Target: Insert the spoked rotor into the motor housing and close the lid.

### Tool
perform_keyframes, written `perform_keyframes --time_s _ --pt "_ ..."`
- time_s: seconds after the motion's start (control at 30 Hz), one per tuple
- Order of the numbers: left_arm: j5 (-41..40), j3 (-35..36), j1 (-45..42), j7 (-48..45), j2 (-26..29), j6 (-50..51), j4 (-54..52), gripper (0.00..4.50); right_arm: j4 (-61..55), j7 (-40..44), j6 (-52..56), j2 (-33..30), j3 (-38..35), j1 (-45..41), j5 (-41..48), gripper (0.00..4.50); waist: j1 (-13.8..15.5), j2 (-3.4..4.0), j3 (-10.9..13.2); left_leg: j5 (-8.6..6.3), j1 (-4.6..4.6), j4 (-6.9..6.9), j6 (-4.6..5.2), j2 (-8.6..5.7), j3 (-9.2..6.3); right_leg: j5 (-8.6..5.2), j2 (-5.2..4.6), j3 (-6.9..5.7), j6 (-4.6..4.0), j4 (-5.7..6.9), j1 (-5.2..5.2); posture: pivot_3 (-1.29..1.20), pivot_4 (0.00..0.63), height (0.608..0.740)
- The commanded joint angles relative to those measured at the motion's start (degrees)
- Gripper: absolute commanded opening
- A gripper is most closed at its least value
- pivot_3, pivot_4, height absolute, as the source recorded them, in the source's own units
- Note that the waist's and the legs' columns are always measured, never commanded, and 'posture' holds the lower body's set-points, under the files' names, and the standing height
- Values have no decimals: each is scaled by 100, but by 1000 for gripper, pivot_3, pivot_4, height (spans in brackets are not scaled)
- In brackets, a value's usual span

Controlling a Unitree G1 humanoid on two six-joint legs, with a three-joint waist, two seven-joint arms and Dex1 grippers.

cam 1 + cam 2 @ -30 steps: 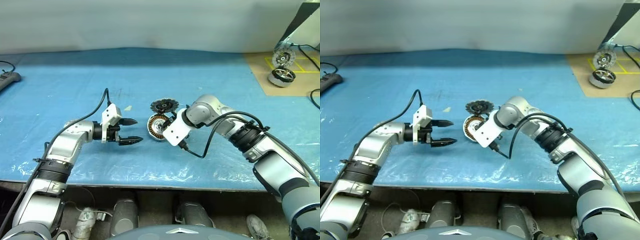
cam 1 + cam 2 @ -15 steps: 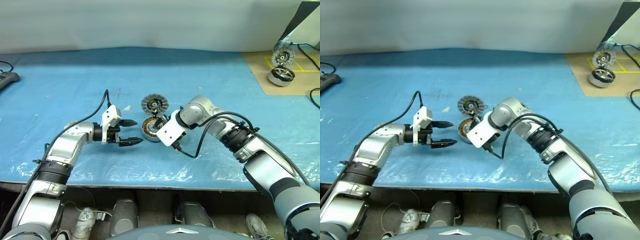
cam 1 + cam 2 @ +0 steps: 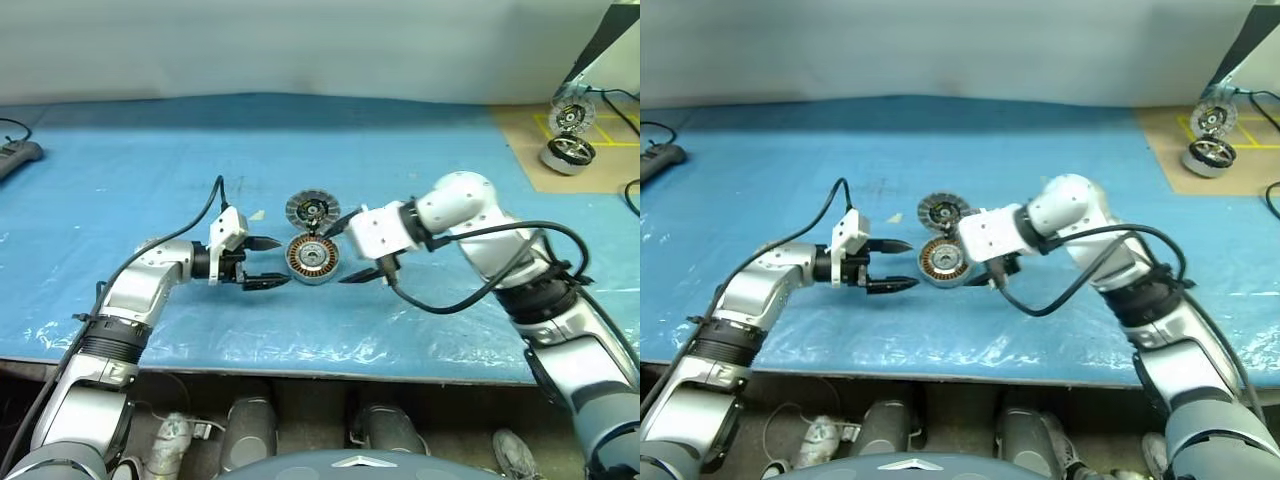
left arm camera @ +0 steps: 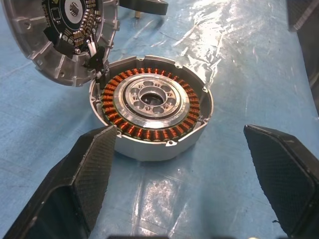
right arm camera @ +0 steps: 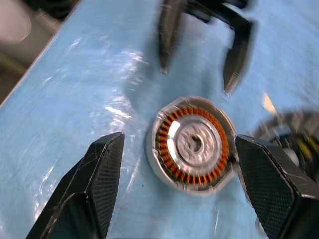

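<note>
Both grippers stood spread wide and empty. The left gripper point(image 3: 264, 263) pointed at the motor housing point(image 3: 313, 258) from just beside it, its black fingers point(image 4: 82, 174) apart from the casing. The right gripper point(image 3: 358, 247) hung just above the housing's other side, touching nothing. The housing sat on the blue table cover point(image 3: 130, 170), copper windings up around a silver centre point(image 4: 153, 99). Its lid point(image 3: 312, 210) lay swung open behind it, joined at the edge, dark inner face showing. A second motor unit point(image 3: 567, 135) stood well apart at the far right corner.
</note>
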Motion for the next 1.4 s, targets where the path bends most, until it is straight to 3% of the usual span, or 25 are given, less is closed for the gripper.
perform_keyframes --time_s 0.03,0.2,0.33,0.47,0.8,1.07,1.27,1.4 --pt "-33 -25 157 62 -6 -63 -582 4392 -15 -1242 797 269 -998 351 284 3730 -3 1 0 0 3 -2 0 0 1 0 0 1 0 0 -1 0 150 740" --pt "-24 -62 605 232 -7 63 -1070 4392 87 -2706 917 646 -1675 1244 251 3730 52 1 0 -9 9 -16 -18 -2 6 -1 0 2 0 -8 0 0 150 740" --pt "-44 60 905 478 -68 -25 -1093 4392 349 -3463 812 1077 -1599 1418 133 3730 -18 4 2 -7 11 -29 -15 -2 18 -1 1 10 0 -7 -15 0 150 740" --pt "-95 338 1088 1168 -470 -237 -1089 4392 893 -3952 612 1599 -1473 1046 215 3730 -38 5 2 -11 18 -23 -21 -5 19 -1 -1 11 1 -8 -3 0 150 740" --pt "-429 508 1883 1602 -375 382 -2129 4392 2012 -4099 -68 1848 -785 430 -85 3730 -80 4 2 -11 9 -31 -22 -6 21 -1 -1 13 1 -21 -6 0 150 740" --pt "-1286 882 2299 1568 75 1394 -3032 4392 3157 -4408 -436 2068 -1065 259 148 3730 -81 8 5 -12 16 -26 -22 -4 22 -1 0 12 1 -11 -5 0 150 740" --pt "-1401 998 2348 1555 249 1425 -2990 4392 3785 -4312 -315 2227 -1466 -46 627 3730 -86 8 5 -12 18 -28 -22 -5 25 -1 0 15 1 -11 -4 0 150 740" --pt "-1100 845 2297 1167 249 863 -2249 4392 4402 -4334 -433 2383 -1505 -362 649 3730 -98 8 5 -12 20 -29 -22 -4 26 -1 1 15 1 -10 -5 0 150 740"
